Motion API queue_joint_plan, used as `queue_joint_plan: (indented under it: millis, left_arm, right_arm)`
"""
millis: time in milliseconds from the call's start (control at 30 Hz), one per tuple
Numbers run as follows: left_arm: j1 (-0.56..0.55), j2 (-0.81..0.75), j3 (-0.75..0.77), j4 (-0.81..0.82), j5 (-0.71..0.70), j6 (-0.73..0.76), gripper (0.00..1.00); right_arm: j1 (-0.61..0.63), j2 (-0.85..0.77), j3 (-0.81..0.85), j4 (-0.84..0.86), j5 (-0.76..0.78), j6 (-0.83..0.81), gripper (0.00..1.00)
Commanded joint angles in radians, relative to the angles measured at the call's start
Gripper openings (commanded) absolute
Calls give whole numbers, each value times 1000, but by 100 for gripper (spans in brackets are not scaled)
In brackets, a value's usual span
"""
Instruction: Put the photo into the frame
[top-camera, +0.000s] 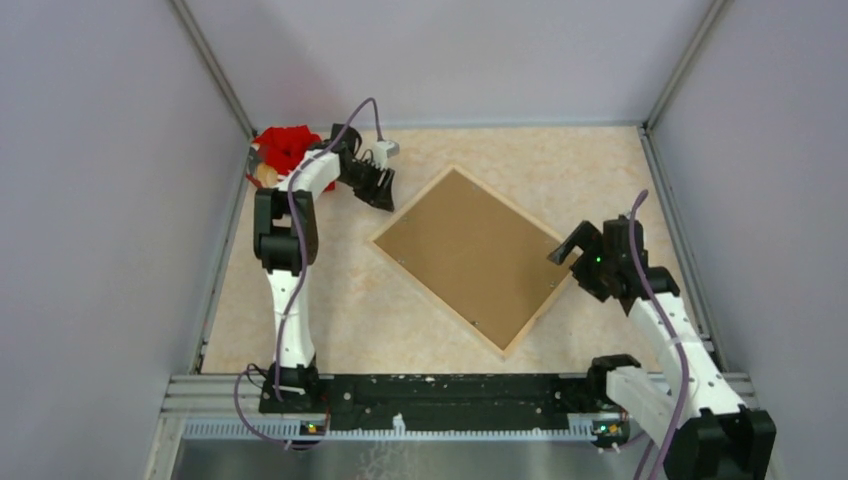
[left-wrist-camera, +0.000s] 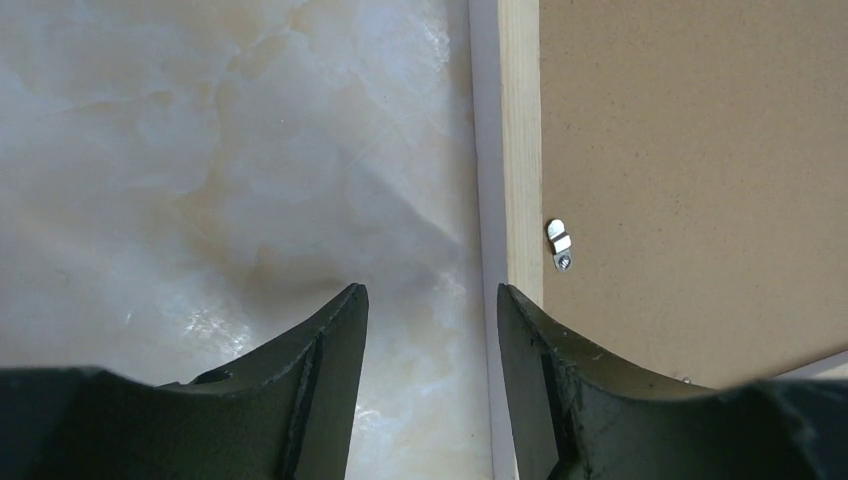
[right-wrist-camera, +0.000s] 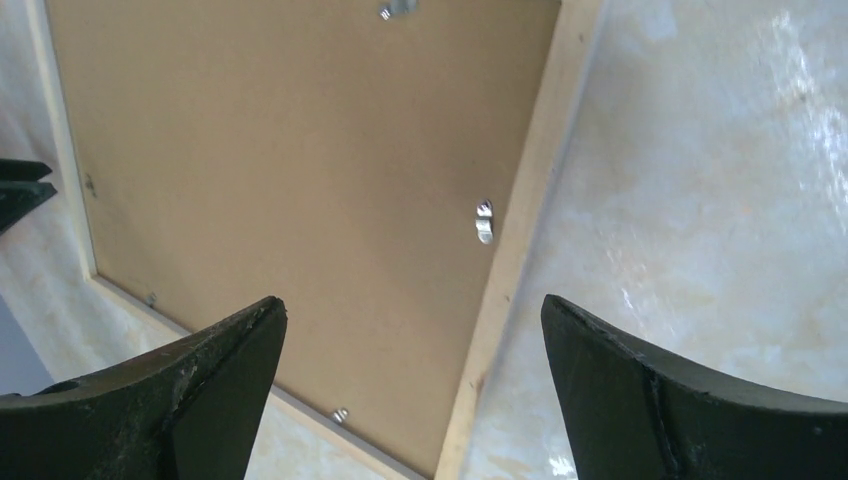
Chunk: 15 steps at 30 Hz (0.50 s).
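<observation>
We see the frame (top-camera: 437, 298) lying back-up, cornerwise on the surface (top-camera: 340, 310), with the brown backing board (top-camera: 470, 255) inside it. The left jaws sit near its far-left edge; the right jaws, spread apart, sit near its right corner.

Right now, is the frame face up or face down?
Face down: the frame shows its light-wood back, with brown backing board and metal clips upward.

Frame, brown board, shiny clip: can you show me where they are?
frame (left-wrist-camera: 520, 140), left wrist view, on its wooden rail.
board (left-wrist-camera: 700, 130), left wrist view, on its plain face.
clip (left-wrist-camera: 560, 244), left wrist view, on its metal tab.
</observation>
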Motion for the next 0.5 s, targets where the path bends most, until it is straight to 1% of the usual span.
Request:
queue_joint_plan:
  millis: [0,67,100,167,233,333,467]
  left_arm:
    - [5,-8,-24,22,64,-9,57]
    - [5,-8,-42,20,64,-3,55]
    - [5,-8,-53,19,58,-1,52]
    - [5,-8,-76,13,39,12,47]
    - [5,-8,-104,8,40,26,45]
    - [5,-7,-130,-14,63,45,40]
    - [5,-19,-161,-49,92,89,33]
  right_arm:
    - [-6,-68,-89,-75,-35,49,98]
    - [-7,-55,-160,1,-60,79,98]
    - [-7,-35,-185,47,-75,92,97]
    - [-6,15,-212,134,-75,111,97]
    - [-6,58,-222,230,-66,121,97]
    - [-7,117,-206,332,-51,128,97]
    - [-7,232,-140,402,-35,102,97]
